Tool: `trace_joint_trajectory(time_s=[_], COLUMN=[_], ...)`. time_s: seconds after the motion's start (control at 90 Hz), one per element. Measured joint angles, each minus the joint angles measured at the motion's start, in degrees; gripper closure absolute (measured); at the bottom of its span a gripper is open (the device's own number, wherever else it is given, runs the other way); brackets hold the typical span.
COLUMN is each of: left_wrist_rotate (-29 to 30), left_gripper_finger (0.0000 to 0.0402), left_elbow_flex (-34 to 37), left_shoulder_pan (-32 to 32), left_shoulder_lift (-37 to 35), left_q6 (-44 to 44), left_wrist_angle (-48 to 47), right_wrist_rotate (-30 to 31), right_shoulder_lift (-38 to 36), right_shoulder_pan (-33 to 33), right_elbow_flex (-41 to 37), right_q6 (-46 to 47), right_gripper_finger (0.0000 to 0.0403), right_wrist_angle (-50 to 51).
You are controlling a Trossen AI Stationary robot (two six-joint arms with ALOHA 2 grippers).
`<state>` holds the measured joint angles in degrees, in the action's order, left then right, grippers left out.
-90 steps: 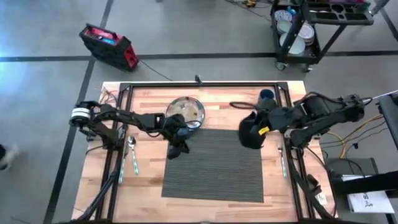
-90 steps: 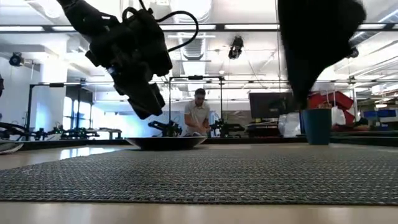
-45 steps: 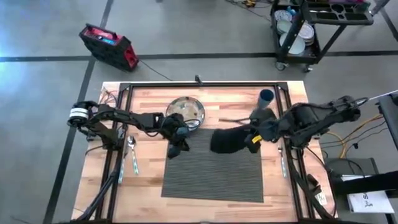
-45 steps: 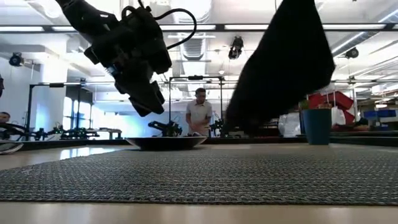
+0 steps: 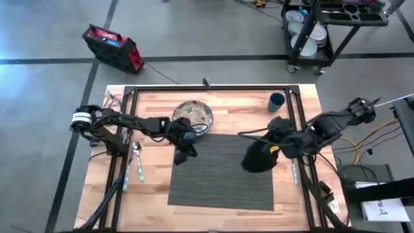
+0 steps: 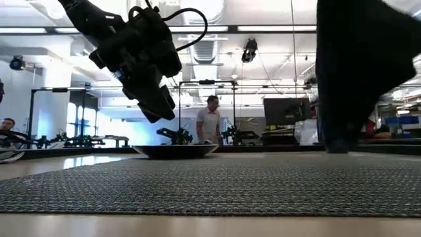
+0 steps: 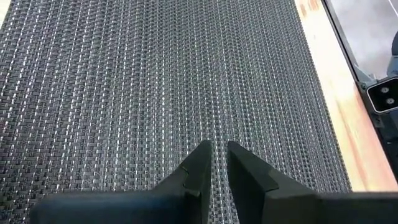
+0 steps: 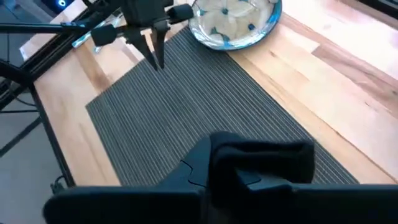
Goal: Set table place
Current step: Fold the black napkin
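The dark grey ribbed placemat (image 5: 223,175) lies flat on the wooden table (image 5: 155,194). My right gripper (image 5: 274,151) hovers over the mat's far right part, shut on a black cloth napkin (image 5: 257,159), which shows as a dark mass (image 6: 368,66) in the low view. My left gripper (image 5: 183,154) hangs above the mat's far left corner, fingers slightly open and pointing down (image 7: 217,163), touching nothing. A patterned plate (image 5: 193,116) rests on the wood just beyond the mat. My right gripper pinches the black napkin between its two fingers at a bunched upper part (image 8: 231,163), coming from the table's right and slanting downward. The cloth hangs in several folds below the fingers. Whether its lower end (image 6: 339,141) touches the mat, I cannot tell.
A blue cup (image 5: 277,100) stands at the far right. A spoon and a fork (image 5: 138,158) lie left of the mat, and another utensil (image 5: 294,169) lies to its right. The black tube frame (image 5: 210,88) borders the table. A person (image 6: 209,122) stands in the room behind.
My right gripper has carried the napkin toward the table's near edge. The cloth swung out toward the table's left over the mat's far edge, then swung back and now hangs bunched under the gripper over the mat's right part.
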<state>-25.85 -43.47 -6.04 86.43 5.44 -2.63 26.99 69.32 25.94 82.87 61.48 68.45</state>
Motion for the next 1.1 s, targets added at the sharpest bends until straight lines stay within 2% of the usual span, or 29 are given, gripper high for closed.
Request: trace_joint_trajectory(time_s=[0.278, 0.556, 0.789, 0.922, 1.1], left_wrist_rotate=[0.0, -0.04, -0.05, -0.04, -0.09], left_gripper_finger=[0.0365, 0.0365, 0.0365, 0.0365, 0.0365], left_elbow_flex=[-0.02, 0.01, 0.05, 0.05, 0.05], left_shoulder_pan=[0.0, 0.0, 0.0, 0.0, 0.0], left_shoulder_lift=[0.0, -0.26, -3.02, -4.97, -6.64], left_q6=[0.24, 1.06, 1.12, 1.3, 1.72], left_wrist_angle=[0.0, -0.1, -1.97, -1.88, -1.95], right_wrist_rotate=[-2.86, -2.96, -2.98, -5.49, -13.26], right_shoulder_lift=[3.08, -1.76, -3.15, 0.16, 5.73], right_shoulder_pan=[-2.48, -2.48, -2.74, -3.89, -7.57], right_elbow_flex=[-0.04, 0.91, 2.74, 0.95, -4.38], right_q6=[-4.51, -0.27, -1.24, -4.51, -12.83], right_gripper_finger=[0.0403, 0.0403, 0.0403, 0.0403, 0.0403], right_wrist_angle=[-1.06, 9.59, 8.77, 5.49, -8.82])
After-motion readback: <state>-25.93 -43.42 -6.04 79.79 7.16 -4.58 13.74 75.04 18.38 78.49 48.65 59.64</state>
